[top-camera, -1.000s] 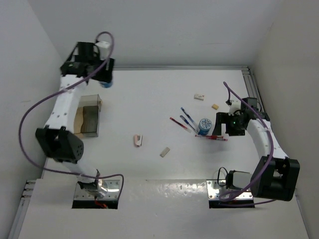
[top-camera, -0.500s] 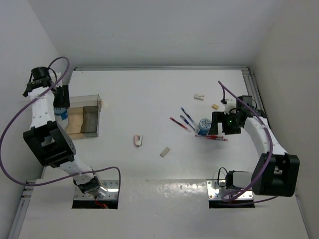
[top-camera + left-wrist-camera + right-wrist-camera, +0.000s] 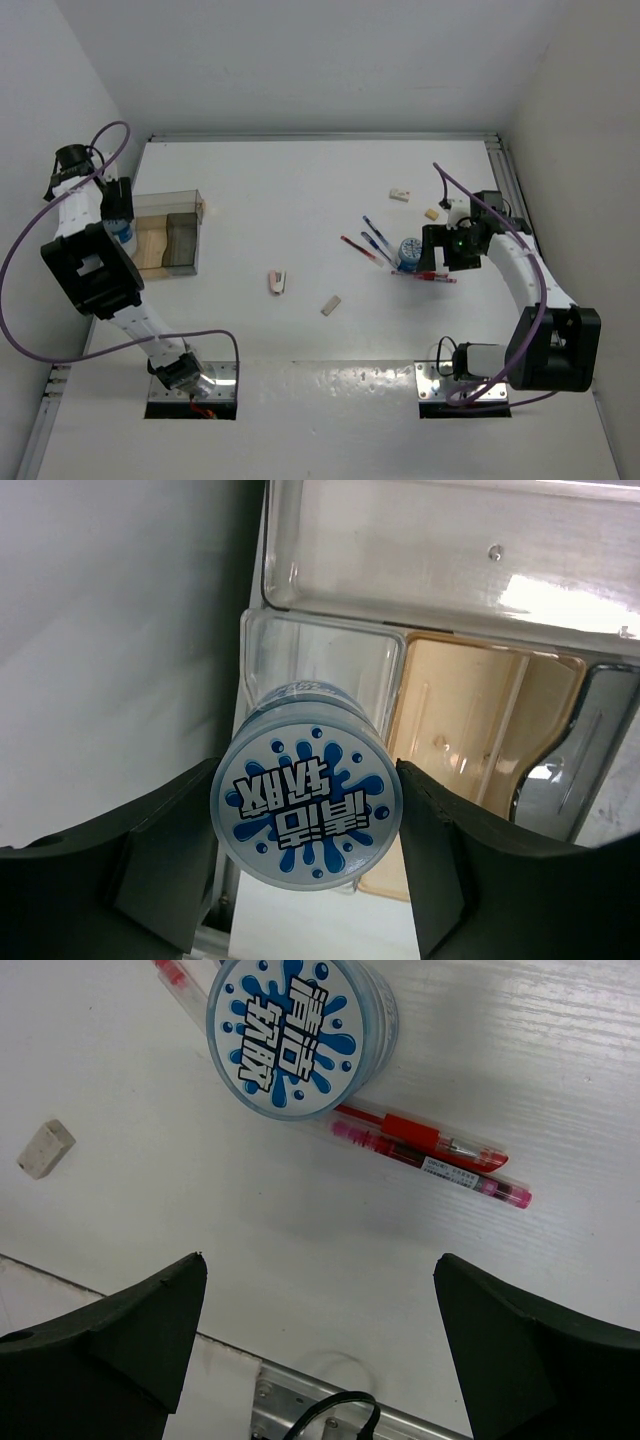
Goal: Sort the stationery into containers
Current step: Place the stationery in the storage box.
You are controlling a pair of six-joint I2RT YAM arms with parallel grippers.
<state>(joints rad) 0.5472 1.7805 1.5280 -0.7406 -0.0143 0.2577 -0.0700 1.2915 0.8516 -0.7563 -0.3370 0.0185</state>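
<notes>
My left gripper (image 3: 122,226) is shut on a round blue-white roll (image 3: 305,820) and holds it over the left end of the clear box (image 3: 165,235). In the left wrist view the box (image 3: 320,655) shows a clear, a beige and a grey compartment. My right gripper (image 3: 446,250) is open and empty, just right of the second blue-white roll (image 3: 409,250). In the right wrist view that roll (image 3: 300,1035) stands past my gripper (image 3: 318,1290), with two red pens (image 3: 425,1145) beside it.
Blue and red pens (image 3: 372,240) lie left of the second roll. Beige erasers lie at the back right (image 3: 400,195), (image 3: 432,213) and mid-table (image 3: 331,305). A pink-white piece (image 3: 277,282) lies in the middle. Walls close in left, right and behind.
My left arm swung from the table's back edge down to the left end of the box, carrying the roll. My right gripper shifted slightly toward the second roll.
</notes>
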